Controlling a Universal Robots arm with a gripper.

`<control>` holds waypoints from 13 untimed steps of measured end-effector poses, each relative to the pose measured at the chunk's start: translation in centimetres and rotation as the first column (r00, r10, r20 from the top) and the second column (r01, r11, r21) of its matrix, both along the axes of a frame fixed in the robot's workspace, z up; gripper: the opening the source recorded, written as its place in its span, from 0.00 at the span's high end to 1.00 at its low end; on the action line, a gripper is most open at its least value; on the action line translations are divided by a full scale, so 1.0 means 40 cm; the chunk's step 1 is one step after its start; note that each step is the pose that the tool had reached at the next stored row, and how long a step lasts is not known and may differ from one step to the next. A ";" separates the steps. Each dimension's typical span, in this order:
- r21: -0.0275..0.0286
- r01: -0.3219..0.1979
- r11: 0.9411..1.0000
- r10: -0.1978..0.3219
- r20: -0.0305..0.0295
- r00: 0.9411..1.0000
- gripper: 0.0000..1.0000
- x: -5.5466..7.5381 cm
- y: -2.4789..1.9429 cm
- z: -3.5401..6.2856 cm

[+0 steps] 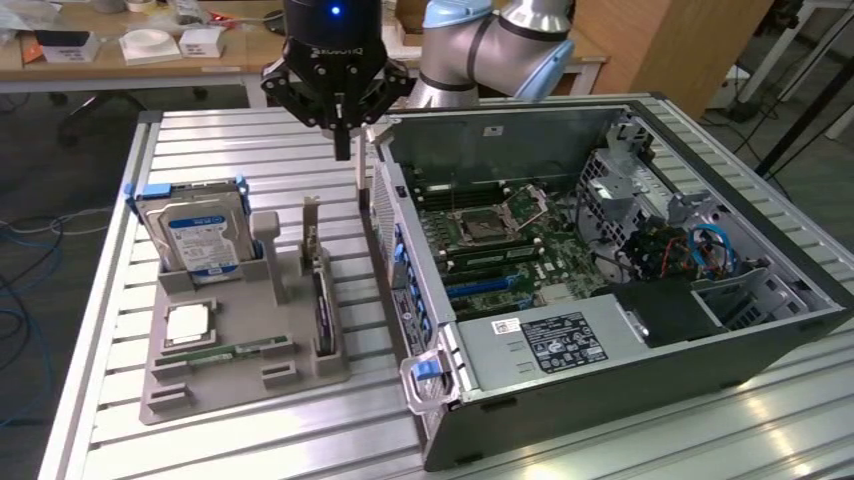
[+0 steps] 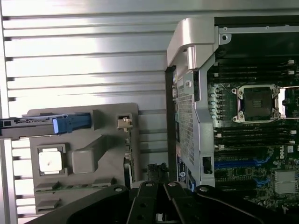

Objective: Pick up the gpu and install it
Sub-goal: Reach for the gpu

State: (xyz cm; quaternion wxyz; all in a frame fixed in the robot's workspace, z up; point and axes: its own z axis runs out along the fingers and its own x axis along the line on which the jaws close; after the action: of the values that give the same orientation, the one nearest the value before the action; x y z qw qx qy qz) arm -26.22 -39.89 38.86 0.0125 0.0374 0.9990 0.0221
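The gpu stands on its edge in a slot of the grey holder tray, its silver bracket end pointing up; seen from above in the wrist view it is a thin dark strip. My gripper hangs high over the table's back part, above the gap between the tray and the rear wall of the open computer case. Its fingers come together with nothing between them, and in the wrist view the gripper sits beside the card's end. The motherboard's blue slots lie bare inside the case.
In the same tray stand a silver hard drive with blue rails, a square processor and a green memory stick. The case's side is open and its latch handle sticks out. Ribbed aluminium table lies around.
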 end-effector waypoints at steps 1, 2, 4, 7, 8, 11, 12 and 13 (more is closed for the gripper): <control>0.000 0.000 1.000 0.000 0.000 1.000 0.89 -0.003 0.000 0.000; 0.000 0.000 1.000 0.000 0.000 1.000 0.89 -0.007 0.000 0.000; 0.000 0.000 1.000 0.000 0.000 1.000 0.89 -0.014 0.000 0.000; 0.000 0.000 1.000 0.000 0.000 1.000 0.89 -0.026 0.000 -0.001; 0.000 0.000 1.000 0.000 0.000 1.000 0.89 -0.029 0.000 -0.001; 0.000 0.000 1.000 0.000 0.000 1.000 0.89 -0.040 0.000 -0.001; 0.000 0.000 1.000 0.000 0.000 1.000 0.89 -0.044 0.000 -0.001; 0.000 0.000 1.000 0.000 0.000 1.000 0.89 -0.047 0.000 -0.002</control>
State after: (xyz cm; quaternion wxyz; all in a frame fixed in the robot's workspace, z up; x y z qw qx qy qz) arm -28.12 -39.89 38.80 0.0125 0.0374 0.9990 0.0221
